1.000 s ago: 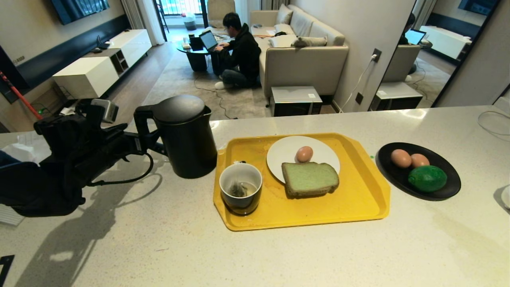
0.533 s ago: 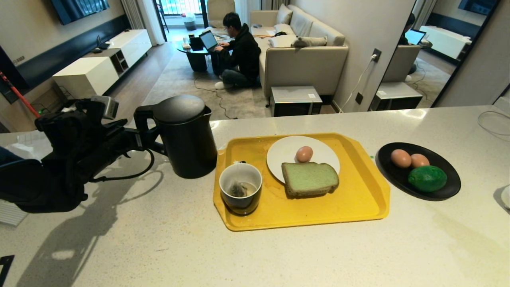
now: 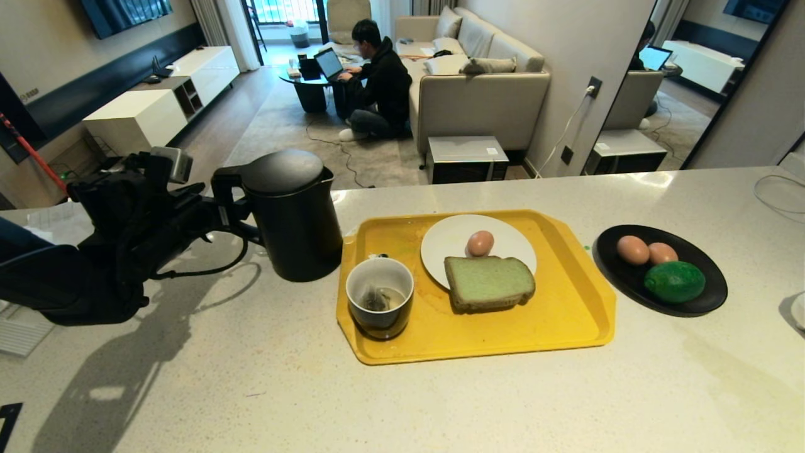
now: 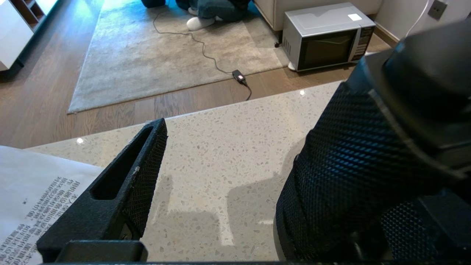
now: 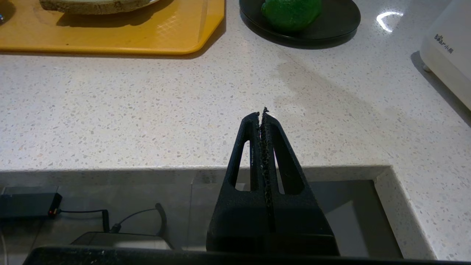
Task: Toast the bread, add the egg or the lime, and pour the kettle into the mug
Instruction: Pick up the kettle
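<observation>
We see one countertop [image 3: 440,402], one yellow tray [image 3: 566,327] mid-counter, one kettle [image 3: 295,220] left of it near the far edge, one black dish [image 3: 710,302] right with lime [image 3: 674,282] and two eggs. Tray holds one white plate [image 3: 446,242], bread [image 3: 489,282], third egg [image 3: 480,243], one mug [image 3: 380,305]. Left gripper [image 3: 217,217] jaws wide apart at the kettle handle; right gripper [image 5: 262,112] closed, empty, at near edge
</observation>
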`<state>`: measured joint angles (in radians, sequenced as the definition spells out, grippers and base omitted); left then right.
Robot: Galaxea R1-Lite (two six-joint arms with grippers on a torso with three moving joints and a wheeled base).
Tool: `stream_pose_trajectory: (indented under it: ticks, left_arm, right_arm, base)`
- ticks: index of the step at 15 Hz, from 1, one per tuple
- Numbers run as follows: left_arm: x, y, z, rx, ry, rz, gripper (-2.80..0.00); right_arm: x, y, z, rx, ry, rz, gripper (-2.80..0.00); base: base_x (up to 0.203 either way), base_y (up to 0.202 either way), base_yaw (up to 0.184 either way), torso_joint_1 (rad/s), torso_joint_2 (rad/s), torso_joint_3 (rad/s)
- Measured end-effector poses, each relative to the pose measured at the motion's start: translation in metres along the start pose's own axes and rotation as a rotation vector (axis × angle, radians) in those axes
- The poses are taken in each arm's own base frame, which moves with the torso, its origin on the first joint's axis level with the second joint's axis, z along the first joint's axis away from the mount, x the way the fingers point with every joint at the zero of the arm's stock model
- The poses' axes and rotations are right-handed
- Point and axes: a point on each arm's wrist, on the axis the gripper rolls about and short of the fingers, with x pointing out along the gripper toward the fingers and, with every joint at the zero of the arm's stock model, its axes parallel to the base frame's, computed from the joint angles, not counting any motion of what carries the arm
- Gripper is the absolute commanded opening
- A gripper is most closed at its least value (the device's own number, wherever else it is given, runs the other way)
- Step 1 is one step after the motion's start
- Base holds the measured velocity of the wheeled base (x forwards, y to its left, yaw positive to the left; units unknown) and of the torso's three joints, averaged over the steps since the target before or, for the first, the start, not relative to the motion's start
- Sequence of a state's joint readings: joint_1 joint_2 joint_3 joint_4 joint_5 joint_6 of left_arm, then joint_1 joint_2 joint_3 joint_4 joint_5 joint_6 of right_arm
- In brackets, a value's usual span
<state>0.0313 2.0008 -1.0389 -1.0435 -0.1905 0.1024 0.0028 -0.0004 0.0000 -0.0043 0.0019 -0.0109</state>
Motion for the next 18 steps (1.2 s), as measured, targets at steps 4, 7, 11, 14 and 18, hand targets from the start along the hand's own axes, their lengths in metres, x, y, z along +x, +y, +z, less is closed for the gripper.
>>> stream_pose_trajectory:
  ticks: [4, 7, 11, 14, 18]
  left_arm:
    - [0.0028, 0.0003, -0.0035, -0.001, 0.005, 0.000, 0.00]
    - [0.0037, 0.0005, -0.0037, -0.001, 0.005, 0.000, 0.00]
    - [0.0047, 0.0008, -0.0025, 0.001, -0.001, -0.001, -2.80]
    - [0.0052, 0.0009, -0.0015, 0.001, -0.005, -0.003, -2.80]
    - [0.0047, 0.0005, -0.0002, 0.001, -0.007, -0.005, -2.80]
  right_arm:
    - [0.0000, 0.0000, 0.0000, 0.000, 0.000, 0.000, -2.80]
    - [0.0000, 0.0000, 0.0000, 0.000, 0.000, 0.001, -2.80]
    - [0.0000, 0.0000, 0.0000, 0.000, 0.000, 0.000, -2.80]
    - [0.0000, 0.0000, 0.0000, -0.001, 0.000, 0.000, -2.80]
    - [0.0000, 0.0000, 0.0000, 0.000, 0.000, 0.001, -2.80]
  base:
    - [0.000, 0.000, 0.000, 0.000, 0.00, 0.000]
    - [0.000, 0.000, 0.000, 0.000, 0.00, 0.000]
    - [0.000, 0.000, 0.000, 0.000, 0.00, 0.000]
    - [0.000, 0.000, 0.000, 0.000, 0.00, 0.000]
    - [0.000, 0.000, 0.000, 0.000, 0.00, 0.000]
